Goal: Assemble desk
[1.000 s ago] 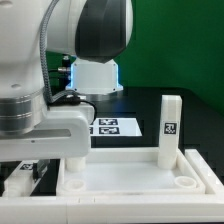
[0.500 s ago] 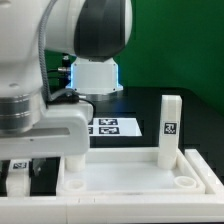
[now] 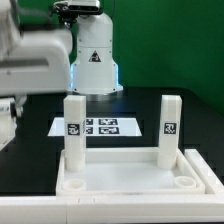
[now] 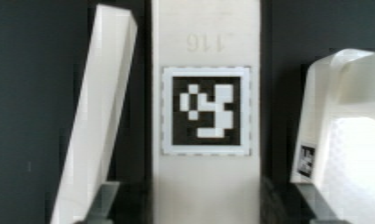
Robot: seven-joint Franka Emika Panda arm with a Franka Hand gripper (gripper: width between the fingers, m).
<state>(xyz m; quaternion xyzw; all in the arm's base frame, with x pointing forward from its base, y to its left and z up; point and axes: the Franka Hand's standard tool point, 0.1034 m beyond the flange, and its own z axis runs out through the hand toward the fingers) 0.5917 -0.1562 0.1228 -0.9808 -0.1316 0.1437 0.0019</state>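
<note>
The white rimmed tabletop [image 3: 135, 178] lies in front with its sockets facing up. Two white tagged legs stand upright in its far corners, one on the exterior view's left [image 3: 73, 128] and one on its right [image 3: 169, 128]. The near corner sockets [image 3: 186, 183] hold nothing. My arm [image 3: 35, 55] reaches off the exterior view's left edge, and its fingers are cut off there. In the wrist view my gripper [image 4: 193, 200] is closed on a third tagged leg [image 4: 205, 60] lying lengthwise between the dark fingers [image 4: 106, 198]. The dark table shows on each side of it.
The marker board [image 3: 103, 127] lies on the black table behind the tabletop, in front of the white robot base [image 3: 95, 60]. In the wrist view a white slanted part [image 4: 99, 100] lies on one side of the leg and another tagged white part [image 4: 344, 110] on the other.
My arm has left the far-left corner and risen. The leg it covered now stands free in that socket.
</note>
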